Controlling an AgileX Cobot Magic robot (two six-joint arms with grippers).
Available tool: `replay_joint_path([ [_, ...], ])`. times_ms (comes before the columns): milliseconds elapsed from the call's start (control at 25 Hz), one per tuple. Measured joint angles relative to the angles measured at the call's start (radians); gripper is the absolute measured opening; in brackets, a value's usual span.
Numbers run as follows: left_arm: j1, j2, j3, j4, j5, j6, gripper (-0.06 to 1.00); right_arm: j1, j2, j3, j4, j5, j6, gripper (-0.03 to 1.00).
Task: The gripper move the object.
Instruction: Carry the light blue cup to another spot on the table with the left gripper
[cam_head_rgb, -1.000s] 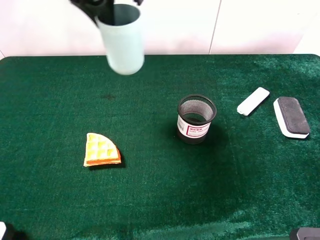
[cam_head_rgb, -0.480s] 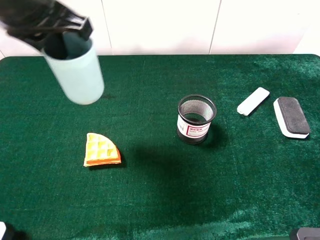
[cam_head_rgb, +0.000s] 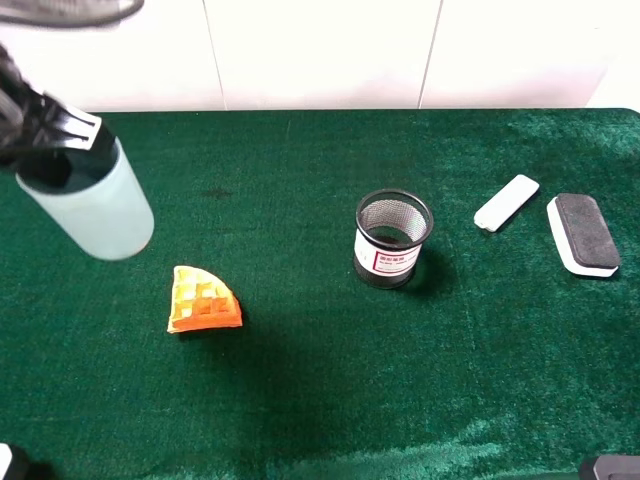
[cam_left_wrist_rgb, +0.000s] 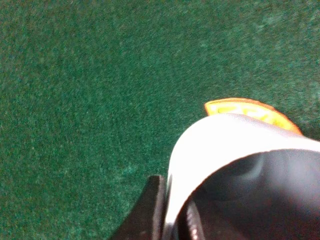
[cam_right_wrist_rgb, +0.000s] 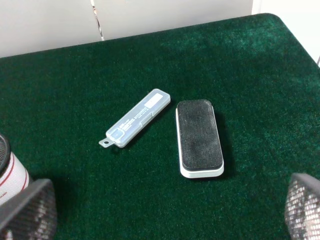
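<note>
The pick-up looks done and the carry is under way. The black left gripper (cam_head_rgb: 48, 128) is clamped on the rim of the plain pale blue-green plastic cup (cam_head_rgb: 92, 205), one jaw outside the wall and one inside the mouth. The left wrist view shows this pinch closely: the left gripper (cam_left_wrist_rgb: 172, 220) has the thin wall of the cup (cam_left_wrist_rgb: 235, 145) between its jaws. The cup hangs tilted under the gripper, its base swung toward the table's middle, and it appears to be clear of the cloth. What seems left is to bring it down upright somewhere and let go; the pictures do not show where.

Just beyond the cup's base, down and toward the centre from the left gripper, lies an orange-yellow wedge of toy waffle (cam_head_rgb: 205, 300); its edge peeks past the cup rim in the wrist view (cam_left_wrist_rgb: 250, 109). I judge it the nearest thing to avoid on the way down. A black wire-mesh pen holder with a white label (cam_head_rgb: 393, 238) stands well apart, toward the other arm's side.

The right gripper (cam_right_wrist_rgb: 165, 212) is spread wide with nothing between its jaws. Ahead of it lie a slim translucent plastic case (cam_right_wrist_rgb: 135, 124) and, just beside that, a black-felt eraser on a white base (cam_right_wrist_rgb: 199, 137).

The table (cam_head_rgb: 320, 400) is covered in dark green plush cloth. A plain white panelled wall (cam_head_rgb: 320, 50) stands behind it.
</note>
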Motion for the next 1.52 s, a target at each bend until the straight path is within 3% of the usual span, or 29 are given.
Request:
replay_joint_path([
  [440,0.105,-0.004,0.204,-0.007,-0.189,-0.019,0.06,0.000,0.000,0.000,0.000,0.000,0.000,0.70],
  [960,0.241,-0.005,0.440,-0.010,-0.495,-0.040,0.06,0.000,0.000,0.000,0.000,0.000,0.000,0.70],
  [1520,0.381,-0.005,0.521,-0.003,-0.601,-0.051,0.06,0.000,0.000,0.000,0.000,0.000,0.000,0.70],
])
